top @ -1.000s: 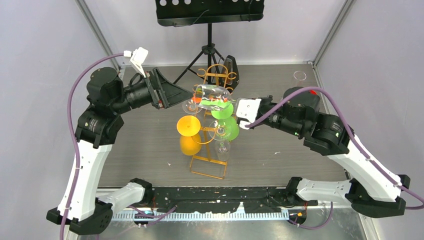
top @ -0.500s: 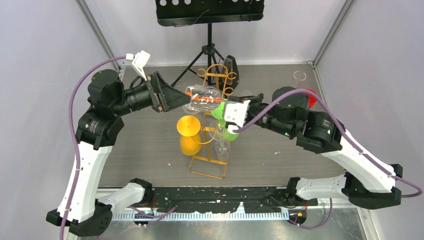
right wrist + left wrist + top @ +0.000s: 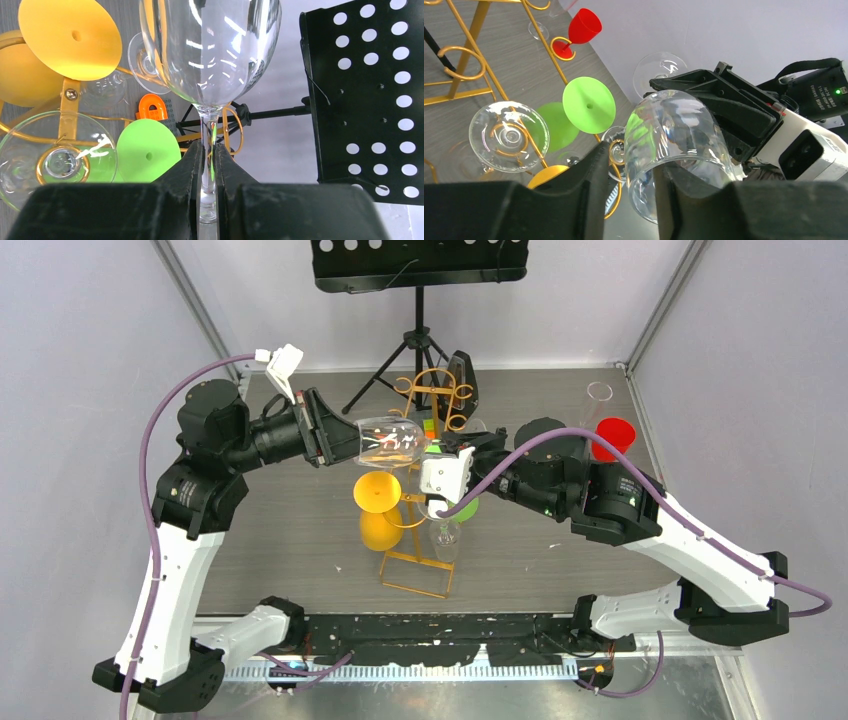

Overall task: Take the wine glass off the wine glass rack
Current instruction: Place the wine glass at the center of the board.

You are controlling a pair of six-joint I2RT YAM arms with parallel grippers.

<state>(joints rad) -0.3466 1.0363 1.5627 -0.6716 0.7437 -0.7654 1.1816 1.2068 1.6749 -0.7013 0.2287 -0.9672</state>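
Status: the removal step reads as complete. The wine glass (image 3: 385,440) is clear of the rack (image 3: 432,390) and lies roughly horizontal in the air above the rack's upper rails, between the 2 arms. No part of it visibly touches the gold wire. The left fingers (image 3: 591,185) are closing on the wall of the bowl at its rim, with 1 finger outside the glass and 1 seen through it. The right fingers (image 3: 187,175) are clenched on the stem just below the bowl. The foot is out of view in the right wrist view. The yellow glass (image 3: 378,490), the green glass (image 3: 462,505) and at least 1 more clear glass (image 3: 509,135) hang on the rack. A red glass (image 3: 612,432) stands on the desk (image 3: 280,530), well apart to the right. Remaining work, as a judgement: carry the glass away from the rack and, if required, set it upright on the desk, then release both grips.
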